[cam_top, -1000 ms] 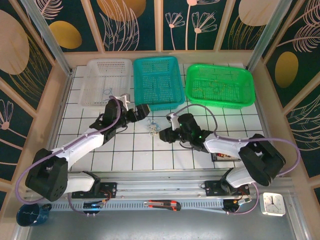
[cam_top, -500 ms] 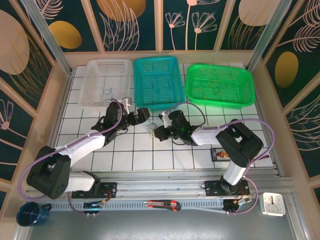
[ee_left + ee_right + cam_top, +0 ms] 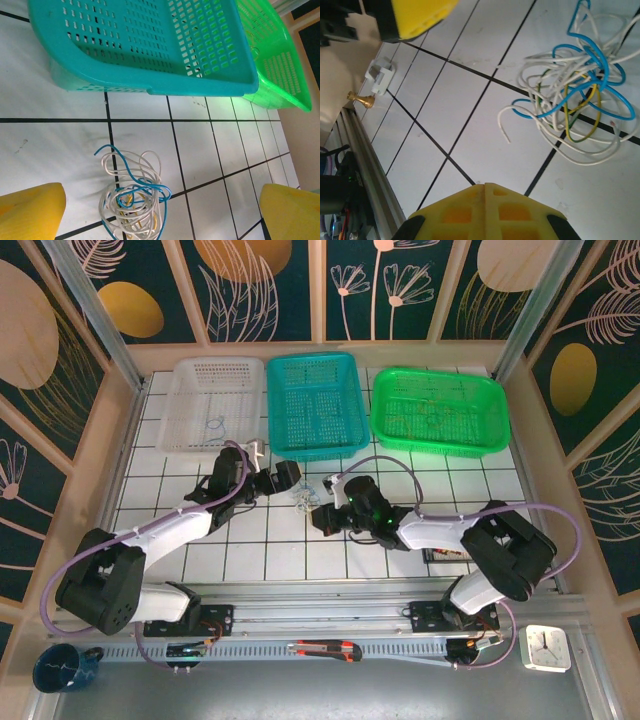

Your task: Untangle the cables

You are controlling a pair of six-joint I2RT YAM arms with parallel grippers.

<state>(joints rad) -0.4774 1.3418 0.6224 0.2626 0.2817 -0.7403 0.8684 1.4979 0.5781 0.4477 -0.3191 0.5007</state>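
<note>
The cables (image 3: 304,496) lie as a small tangle of white, blue and yellow wires on the white tiled table (image 3: 250,540), between the two arms. In the left wrist view the cables (image 3: 131,197) sit low between my wide-apart yellow fingers (image 3: 30,210); the left gripper (image 3: 293,480) is open, just left of and above the tangle. My right gripper (image 3: 320,517) is shut with nothing in it, its joined yellow tips (image 3: 485,192) a short way from the cables (image 3: 575,107), with a loose white end pointing toward them.
Three baskets stand along the back: white (image 3: 212,405), teal (image 3: 315,405) and green (image 3: 438,410). The teal basket (image 3: 150,45) is close behind the tangle. A white clip (image 3: 380,75) and a brass peg (image 3: 362,100) sit near the front rail.
The right gripper swung left toward the tangle and then drew back toward the near edge. The left gripper edged down closer to the cables. The tangle has barely shifted.
</note>
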